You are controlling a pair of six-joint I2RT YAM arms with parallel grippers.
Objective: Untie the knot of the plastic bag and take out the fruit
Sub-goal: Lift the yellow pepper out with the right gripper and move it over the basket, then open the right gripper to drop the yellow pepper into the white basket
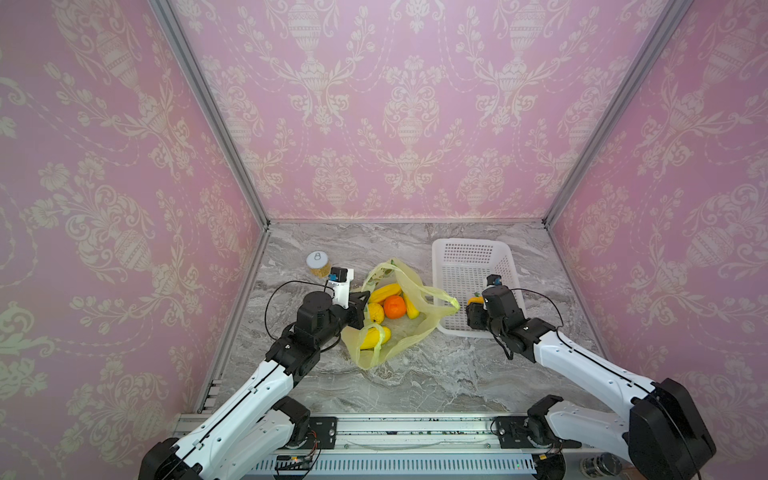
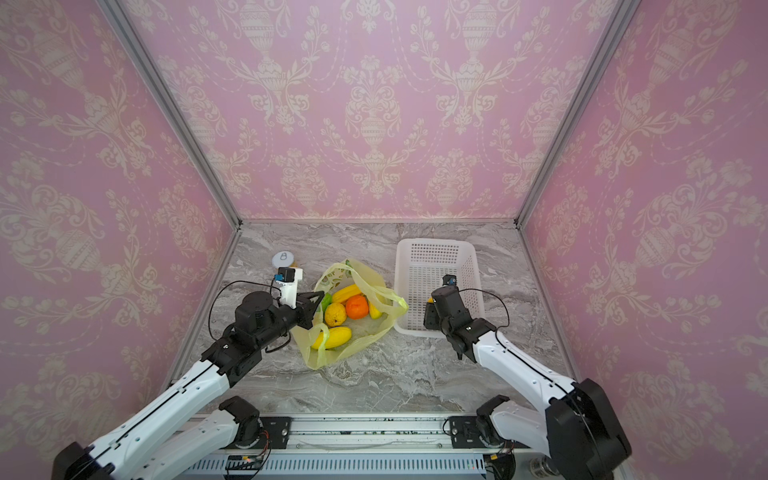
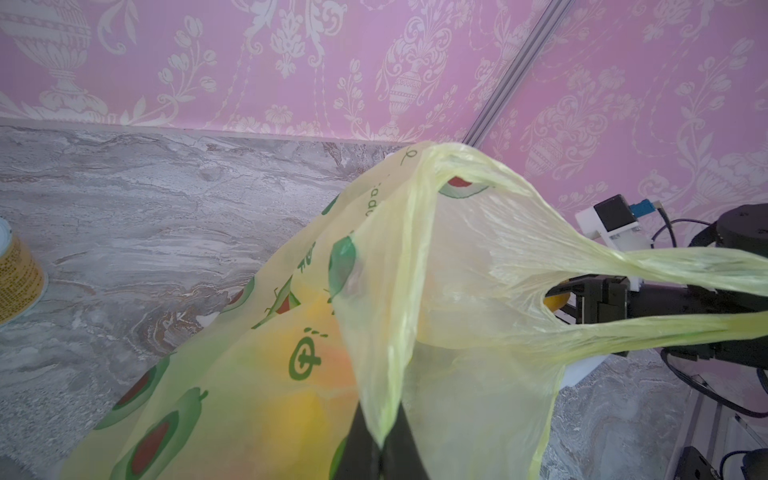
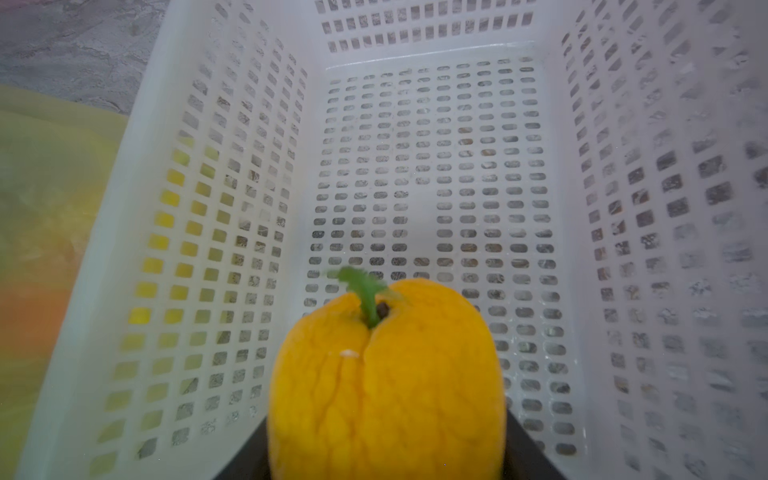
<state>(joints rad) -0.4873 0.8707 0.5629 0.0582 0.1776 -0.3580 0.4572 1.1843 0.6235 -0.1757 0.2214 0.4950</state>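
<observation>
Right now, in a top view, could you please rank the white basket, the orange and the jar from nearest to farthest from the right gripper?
1. white basket: right side, the right gripper is over its near edge.
2. orange: centre, in the plastic bag.
3. jar: back left.

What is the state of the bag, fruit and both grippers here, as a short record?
plastic bag: untied, mouth open, on the table
left gripper: shut on the bag's edge
right gripper: shut on yellow-orange fruit, over the white basket
white basket: no fruit inside
in bag: orange, lemon, long yellow fruits
</observation>
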